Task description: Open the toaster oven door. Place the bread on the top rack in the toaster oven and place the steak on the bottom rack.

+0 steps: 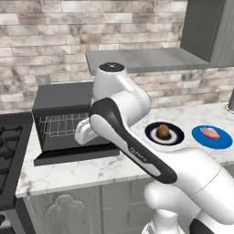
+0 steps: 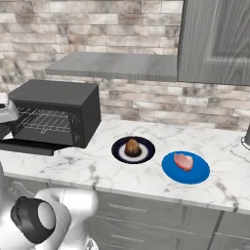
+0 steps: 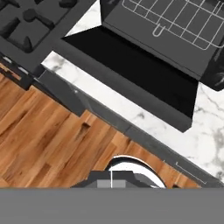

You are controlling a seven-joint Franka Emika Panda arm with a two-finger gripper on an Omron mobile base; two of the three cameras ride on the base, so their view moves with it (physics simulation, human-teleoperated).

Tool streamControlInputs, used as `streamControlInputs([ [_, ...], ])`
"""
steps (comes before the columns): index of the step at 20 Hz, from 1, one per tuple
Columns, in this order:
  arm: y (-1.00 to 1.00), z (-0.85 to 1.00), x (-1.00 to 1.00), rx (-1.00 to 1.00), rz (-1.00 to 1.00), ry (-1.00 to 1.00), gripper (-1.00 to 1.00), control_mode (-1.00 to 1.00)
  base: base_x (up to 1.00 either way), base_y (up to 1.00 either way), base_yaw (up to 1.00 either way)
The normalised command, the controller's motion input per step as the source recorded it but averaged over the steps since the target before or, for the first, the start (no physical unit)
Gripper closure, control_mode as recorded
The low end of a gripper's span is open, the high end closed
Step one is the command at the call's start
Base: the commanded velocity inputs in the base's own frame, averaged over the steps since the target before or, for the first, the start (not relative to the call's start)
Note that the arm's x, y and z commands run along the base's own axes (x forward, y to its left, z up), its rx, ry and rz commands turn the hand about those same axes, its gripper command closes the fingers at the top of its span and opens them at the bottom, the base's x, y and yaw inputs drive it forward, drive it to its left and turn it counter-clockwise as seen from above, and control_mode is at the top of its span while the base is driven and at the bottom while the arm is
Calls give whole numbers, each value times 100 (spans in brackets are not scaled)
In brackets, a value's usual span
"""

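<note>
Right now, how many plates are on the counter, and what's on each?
2. A dark plate with a white centre holds the bread, just right of the toaster oven. A blue plate further right holds the steak. None seem hidden.

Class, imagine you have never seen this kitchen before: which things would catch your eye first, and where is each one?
The boxy matte-black toaster oven stands at the counter's left end, its flat black door folded down flat and silver wire racks showing inside. To its right, a small round golden-brown bun sits on a dark plate, and further right a pale pink slab of raw steak lies on a bright blue plate.
</note>
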Motion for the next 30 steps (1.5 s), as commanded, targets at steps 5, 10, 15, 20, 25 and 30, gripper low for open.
streamControlInputs([
  [5, -6, -34, 20, 6, -42, 0, 100, -100, 0, 0, 0],
  [10, -2, -32, 49, 2, -15, 7, 100, -100, 0, 0, 0],
  [15, 8, -51, 64, -9, 0, 8, 100, -100, 0, 0, 0],
  [20, 9, -54, 52, -7, 0, 6, 100, -100, 0, 0, 0],
  [25, 7, -43, 36, -1, 0, 1, 100, -100, 0, 0, 0],
  [30, 6, -44, 32, 0, 0, 0, 100, -100, 0, 0, 0],
])
